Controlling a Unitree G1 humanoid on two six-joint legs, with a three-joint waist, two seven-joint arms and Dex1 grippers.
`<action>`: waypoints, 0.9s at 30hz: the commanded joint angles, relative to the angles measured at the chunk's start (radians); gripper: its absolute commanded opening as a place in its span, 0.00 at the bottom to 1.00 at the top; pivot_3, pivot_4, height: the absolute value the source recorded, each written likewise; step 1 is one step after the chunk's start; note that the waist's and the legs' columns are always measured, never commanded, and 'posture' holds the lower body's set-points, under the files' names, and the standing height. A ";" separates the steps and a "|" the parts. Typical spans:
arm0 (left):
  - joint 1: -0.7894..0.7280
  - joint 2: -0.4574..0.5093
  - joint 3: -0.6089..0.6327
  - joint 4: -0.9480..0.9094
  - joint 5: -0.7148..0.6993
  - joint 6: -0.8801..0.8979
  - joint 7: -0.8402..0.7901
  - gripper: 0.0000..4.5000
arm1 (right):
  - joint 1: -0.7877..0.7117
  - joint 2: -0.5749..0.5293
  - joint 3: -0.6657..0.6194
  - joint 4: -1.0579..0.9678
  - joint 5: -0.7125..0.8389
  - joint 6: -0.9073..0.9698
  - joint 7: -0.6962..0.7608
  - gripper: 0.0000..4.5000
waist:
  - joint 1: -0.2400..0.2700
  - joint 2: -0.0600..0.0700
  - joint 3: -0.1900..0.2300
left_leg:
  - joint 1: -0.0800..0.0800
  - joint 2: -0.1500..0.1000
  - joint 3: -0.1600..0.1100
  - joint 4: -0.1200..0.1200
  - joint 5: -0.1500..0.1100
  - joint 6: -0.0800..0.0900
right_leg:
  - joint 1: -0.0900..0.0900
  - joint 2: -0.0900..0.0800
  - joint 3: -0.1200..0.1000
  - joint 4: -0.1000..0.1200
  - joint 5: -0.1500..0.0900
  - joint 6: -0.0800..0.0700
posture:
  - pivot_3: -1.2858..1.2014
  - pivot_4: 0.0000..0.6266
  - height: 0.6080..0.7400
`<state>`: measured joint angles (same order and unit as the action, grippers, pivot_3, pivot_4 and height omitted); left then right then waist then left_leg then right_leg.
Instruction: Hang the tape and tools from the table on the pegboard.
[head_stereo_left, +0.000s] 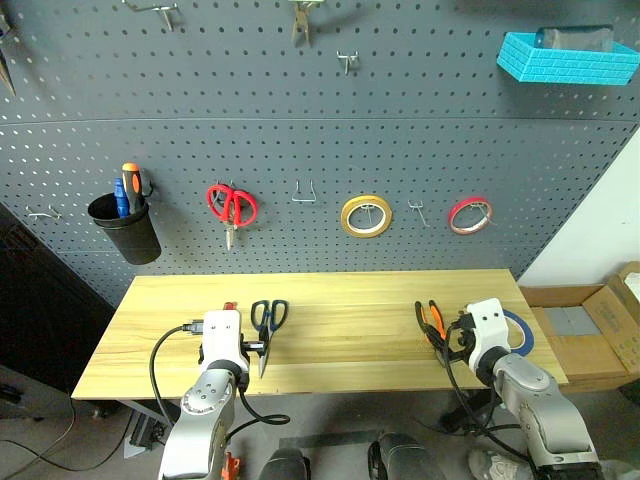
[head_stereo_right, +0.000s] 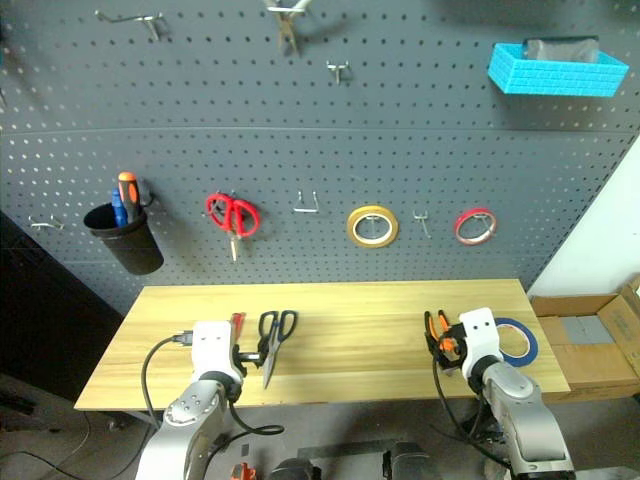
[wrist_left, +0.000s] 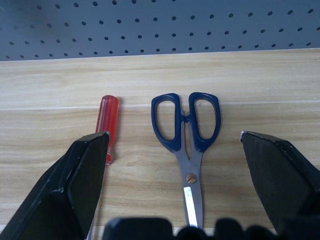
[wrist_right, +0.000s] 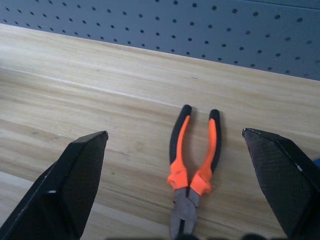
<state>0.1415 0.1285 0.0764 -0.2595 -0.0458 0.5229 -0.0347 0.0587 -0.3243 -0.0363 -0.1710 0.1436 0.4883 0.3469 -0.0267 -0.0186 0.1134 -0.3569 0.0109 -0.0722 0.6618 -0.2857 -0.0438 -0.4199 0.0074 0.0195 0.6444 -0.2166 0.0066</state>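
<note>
the large dark grey perforated pegboard (head_stereo_left: 300, 130) stands behind the rectangular light wooden table (head_stereo_left: 340, 330), the landmark here. near the table's left front lie the dark blue-handled scissors (wrist_left: 187, 130), with the small red-handled screwdriver (wrist_left: 108, 117) just beside them. toward the table's right front lie the orange-and-black pliers (wrist_right: 192, 160); the thin blue ring of tape (head_stereo_left: 522, 330) rests at its right edge. the left gripper (wrist_left: 175, 170) hangs over the scissors, jaws wide apart, empty. the right gripper (wrist_right: 175, 175) hangs over the pliers, jaws likewise apart.
</note>
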 joint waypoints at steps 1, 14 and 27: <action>-0.016 -0.001 0.006 -0.022 -0.008 -0.010 -0.008 1.00 | -0.013 -0.007 -0.024 -0.014 0.005 -0.022 -0.004 1.00 | 0.000 0.000 0.000 | 0.000 0.000 0.000 0.000 0.000 0.000 | 0.000 0.000 0.000 0.000 0.000 0.000 | 0.53 0.10 1.00; -0.024 0.005 0.004 -0.018 -0.007 -0.003 -0.008 1.00 | -0.007 0.002 -0.026 -0.019 0.004 -0.020 -0.018 1.00 | 0.000 0.000 0.000 | 0.000 0.000 0.000 0.000 0.000 0.000 | 0.000 0.000 0.000 0.000 0.000 0.000 | 0.53 0.12 1.00; -0.023 0.026 0.026 -0.034 -0.013 0.016 -0.020 1.00 | 0.004 0.015 -0.020 -0.014 -0.008 -0.022 -0.038 1.00 | -0.001 0.000 0.001 | 0.002 0.000 0.000 0.000 0.000 0.000 | 0.000 0.000 0.000 0.000 0.000 0.000 | 0.53 0.14 1.00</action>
<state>0.1242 0.1459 0.0910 -0.2597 -0.0570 0.5398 -0.0543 0.0620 -0.3068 -0.0391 -0.1709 0.1366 0.4880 0.3159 -0.0273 -0.0188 0.1146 -0.3544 0.0111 -0.0722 0.6616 -0.2857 -0.0438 -0.4200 0.0073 0.0194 0.6442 -0.2168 0.0064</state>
